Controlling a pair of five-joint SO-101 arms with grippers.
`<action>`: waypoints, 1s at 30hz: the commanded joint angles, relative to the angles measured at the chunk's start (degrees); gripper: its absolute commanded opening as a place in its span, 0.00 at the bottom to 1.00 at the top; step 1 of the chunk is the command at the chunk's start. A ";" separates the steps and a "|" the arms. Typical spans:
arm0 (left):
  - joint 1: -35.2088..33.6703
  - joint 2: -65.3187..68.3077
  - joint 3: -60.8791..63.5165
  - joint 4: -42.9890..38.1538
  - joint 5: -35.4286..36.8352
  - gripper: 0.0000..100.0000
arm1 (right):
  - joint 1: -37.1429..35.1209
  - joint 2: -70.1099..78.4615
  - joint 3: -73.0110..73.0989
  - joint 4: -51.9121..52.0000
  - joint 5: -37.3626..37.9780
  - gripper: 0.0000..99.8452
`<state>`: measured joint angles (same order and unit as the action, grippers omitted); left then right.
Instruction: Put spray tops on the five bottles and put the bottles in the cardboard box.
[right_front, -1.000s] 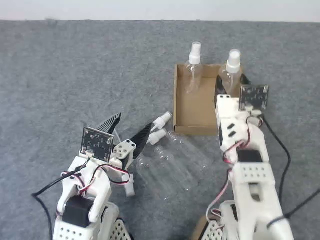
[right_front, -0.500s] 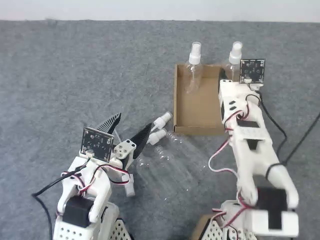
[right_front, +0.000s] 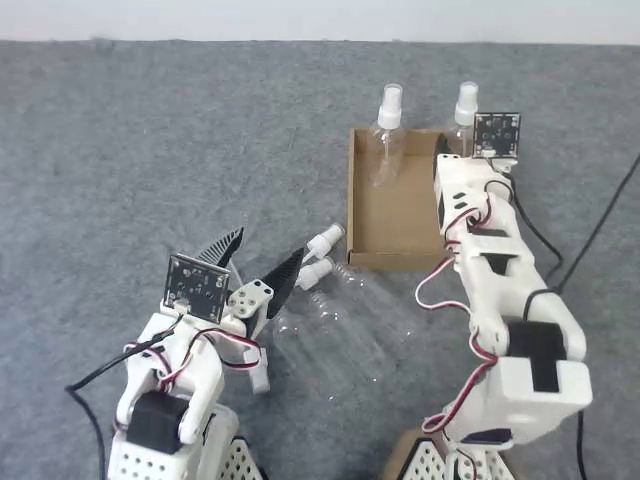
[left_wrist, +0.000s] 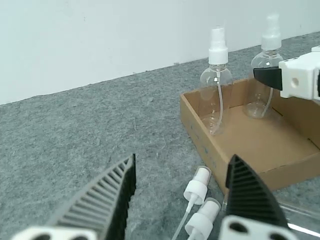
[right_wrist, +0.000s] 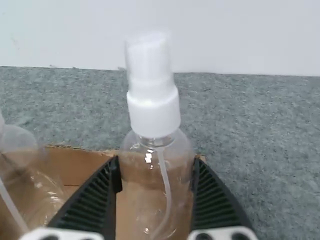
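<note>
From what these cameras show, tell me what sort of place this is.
Probably a robotics lab or test bench: a left arm and right arm side by side at a grey felt-covered table, a plain white wall behind, and a cardboard box with clear spray bottles set out as practice props.

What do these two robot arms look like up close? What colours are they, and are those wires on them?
The left arm and right arm are blocky white plastic with black motor blocks. Red, white and black wires loop along them. The left tool and right tool have black, ribbed, pointed fingers; a small square circuit board sits at each wrist.
</note>
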<state>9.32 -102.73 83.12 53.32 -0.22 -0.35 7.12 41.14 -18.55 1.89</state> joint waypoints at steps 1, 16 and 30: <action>-0.35 -0.44 -0.40 -1.76 0.00 0.27 | -0.48 0.04 -4.04 -1.54 -0.70 0.02; -0.35 -0.44 -0.40 -1.76 0.00 0.27 | -0.57 0.57 -3.96 -1.01 -0.26 0.02; -0.35 -0.44 -0.31 -1.76 0.00 0.27 | -0.57 0.57 -3.96 -1.01 -0.26 0.20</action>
<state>9.32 -102.64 83.12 53.32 -0.22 -0.62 8.35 40.26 -18.90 1.71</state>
